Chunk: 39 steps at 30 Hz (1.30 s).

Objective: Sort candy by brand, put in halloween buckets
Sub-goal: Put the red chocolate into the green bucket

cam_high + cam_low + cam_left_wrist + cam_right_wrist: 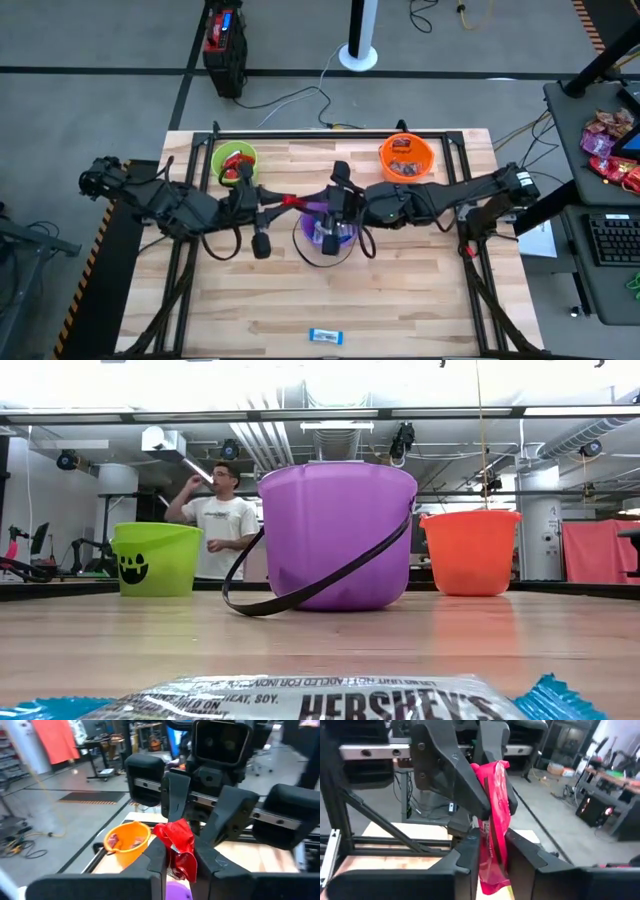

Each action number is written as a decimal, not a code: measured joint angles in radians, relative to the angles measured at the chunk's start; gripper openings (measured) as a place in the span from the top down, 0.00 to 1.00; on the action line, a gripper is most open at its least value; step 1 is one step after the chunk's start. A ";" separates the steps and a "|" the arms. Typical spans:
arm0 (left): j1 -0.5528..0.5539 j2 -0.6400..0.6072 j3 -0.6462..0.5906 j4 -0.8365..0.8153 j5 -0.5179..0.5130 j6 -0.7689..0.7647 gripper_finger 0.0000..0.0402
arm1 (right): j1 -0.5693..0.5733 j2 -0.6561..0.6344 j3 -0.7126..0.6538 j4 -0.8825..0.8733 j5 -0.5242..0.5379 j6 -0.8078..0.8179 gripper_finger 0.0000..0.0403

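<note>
Jaws: both grippers pinch red candy (492,835) | apparently hanging lengthwise

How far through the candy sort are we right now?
Mostly done: red pieces sit in the green bucket, dark ones in the orange bucket. In hand: both the left gripper and right gripper are closed on one red candy above the purple bucket. Left: that piece and the blue Hershey's bar near the table's edge.

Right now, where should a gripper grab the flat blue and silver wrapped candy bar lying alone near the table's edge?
Across its narrow middle, from straight above: the blue and silver wrapped candy bar lies flat, long side crosswise, nothing beside it. Left gripper and right gripper both pinch a red wrapper over the purple plastic bucket.
</note>
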 joint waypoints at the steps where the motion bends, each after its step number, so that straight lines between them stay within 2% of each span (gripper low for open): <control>1: 0.002 0.000 0.000 -0.002 -0.015 0.000 0.93 | -0.006 0.000 0.000 -0.008 -0.003 0.017 0.81; 5: 0.026 -0.008 -0.001 -0.041 -0.071 -0.012 0.93 | -0.038 -0.008 0.000 -0.057 -0.006 0.088 0.73; 8: 0.073 -0.030 -0.001 -0.140 -0.129 -0.077 0.93 | -0.073 -0.019 0.000 -0.132 0.022 0.199 0.67; 11: 0.166 -0.051 0.001 -0.374 -0.236 -0.250 0.93 | -0.110 -0.028 -0.001 -0.260 0.067 0.310 0.63; 12: 0.216 -0.053 0.001 -0.493 -0.239 -0.327 0.93 | -0.121 -0.030 -0.001 -0.302 0.070 0.328 0.61; 15: 0.408 -0.045 -0.006 -0.840 -0.123 -0.534 0.93 | -0.142 -0.031 -0.001 -0.408 0.073 0.367 0.58; 18: 0.621 -0.040 -0.069 -1.020 0.041 -0.576 0.93 | -0.146 -0.023 -0.001 -0.473 0.072 0.391 0.56; 20: 0.745 -0.044 -0.136 -1.012 0.138 -0.489 0.93 | -0.145 -0.016 -0.001 -0.495 0.068 0.391 0.55; 23: 0.894 -0.050 -0.244 -0.895 0.267 -0.302 0.93 | -0.145 -0.011 -0.002 -0.517 0.065 0.391 0.54; 27: 1.031 -0.037 -0.343 -0.783 0.309 -0.159 0.93 | -0.146 -0.010 -0.002 -0.538 0.064 0.395 0.53; 32: 1.113 -0.028 -0.370 -0.712 0.316 -0.080 0.92 | -0.146 -0.009 -0.002 -0.549 0.023 0.420 0.53; 39: 1.124 -0.027 -0.370 -0.637 0.318 -0.002 0.83 | -0.146 -0.009 -0.002 -0.557 -0.007 0.432 0.53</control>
